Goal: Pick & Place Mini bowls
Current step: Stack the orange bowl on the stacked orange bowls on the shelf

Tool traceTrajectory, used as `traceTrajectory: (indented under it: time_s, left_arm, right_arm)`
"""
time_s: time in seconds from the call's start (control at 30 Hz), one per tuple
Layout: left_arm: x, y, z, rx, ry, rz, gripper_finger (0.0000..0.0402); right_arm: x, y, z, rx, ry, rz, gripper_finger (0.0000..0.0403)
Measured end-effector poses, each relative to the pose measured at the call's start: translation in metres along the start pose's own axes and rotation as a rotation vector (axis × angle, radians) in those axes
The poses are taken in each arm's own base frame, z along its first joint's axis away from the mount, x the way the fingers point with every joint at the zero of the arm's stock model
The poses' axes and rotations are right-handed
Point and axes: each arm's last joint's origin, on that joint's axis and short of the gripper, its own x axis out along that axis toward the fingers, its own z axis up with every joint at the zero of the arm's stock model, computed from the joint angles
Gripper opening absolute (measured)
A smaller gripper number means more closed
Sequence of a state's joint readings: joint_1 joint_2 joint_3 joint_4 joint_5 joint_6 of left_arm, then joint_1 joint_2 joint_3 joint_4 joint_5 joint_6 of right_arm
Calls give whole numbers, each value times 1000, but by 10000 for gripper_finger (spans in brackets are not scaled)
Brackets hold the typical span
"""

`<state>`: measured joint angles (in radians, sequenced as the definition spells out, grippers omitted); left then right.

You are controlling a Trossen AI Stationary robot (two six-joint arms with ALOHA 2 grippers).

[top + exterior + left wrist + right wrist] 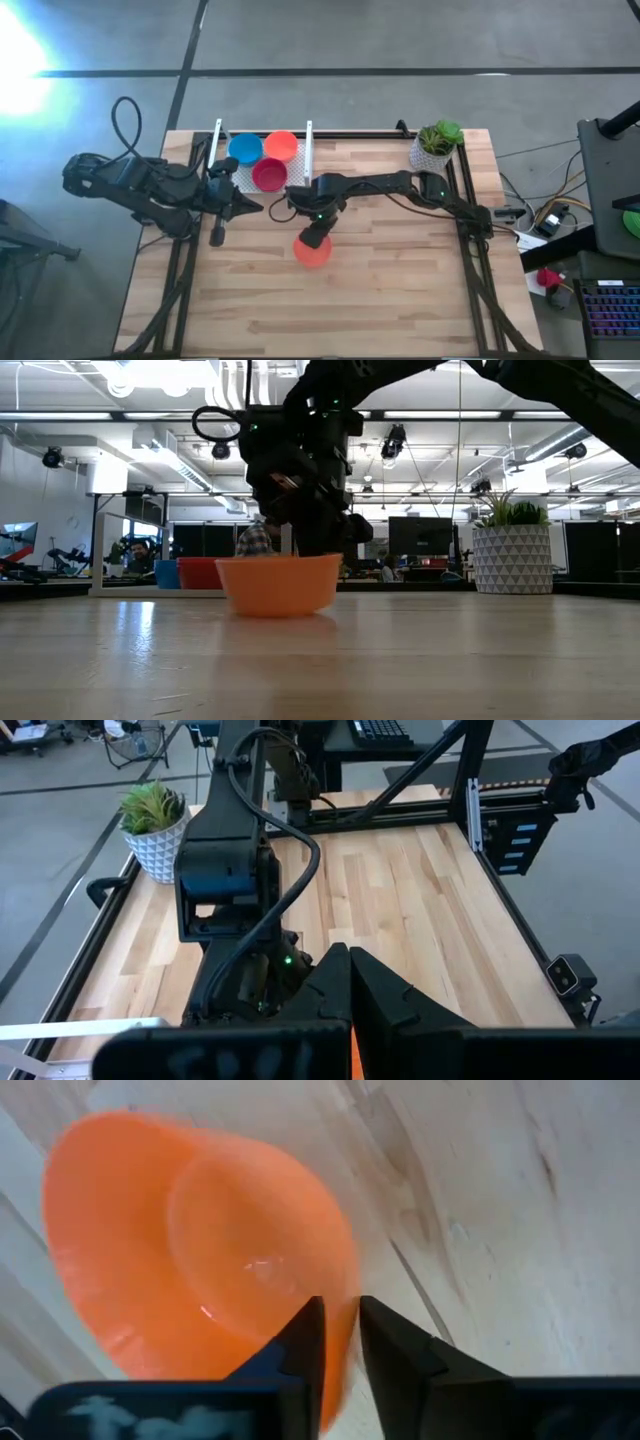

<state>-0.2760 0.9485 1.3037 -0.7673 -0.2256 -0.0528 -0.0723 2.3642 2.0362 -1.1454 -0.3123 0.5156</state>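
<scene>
Right wrist view shows the right gripper [340,1342] with jaws clenched across the near rim of the orange mini bowl [190,1250], which sits upright on the worktop [400,270], well apart from the white plant pot [434,150].

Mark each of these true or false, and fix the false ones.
1. The right gripper pinches the rim of an orange bowl. True.
2. That orange bowl hangs in the air above the table. False: it sits on the wooden table.
3. A blue bowl, another orange bowl and a red bowl sit together at the table's far edge. True.
4. The plant pot stands between those three bowls. False: it stands apart at the far right corner.
5. The left gripper holds a bowl. False: its fingers are shut on nothing.
</scene>
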Motion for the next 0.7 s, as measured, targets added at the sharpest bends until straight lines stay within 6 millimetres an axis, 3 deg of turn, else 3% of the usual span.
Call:
traceTrajectory:
  time_s: [0.2,0.37,0.57,0.7]
  left_arm:
    - [0,0,0,7,1,0,0]
    - [0,0,0,10,3,0,0]
    - [0,0,-2,7,21,1,0]
    - [-1,0,-3,-19,28,3,0]
  right_arm:
    - [0,0,0,-5,0,0,108]
    - [-11,-2,-2,-13,0,1,115]
    - [-48,1,-14,-30,-80,-47,108]
    - [-84,4,-28,-40,-186,-121,103]
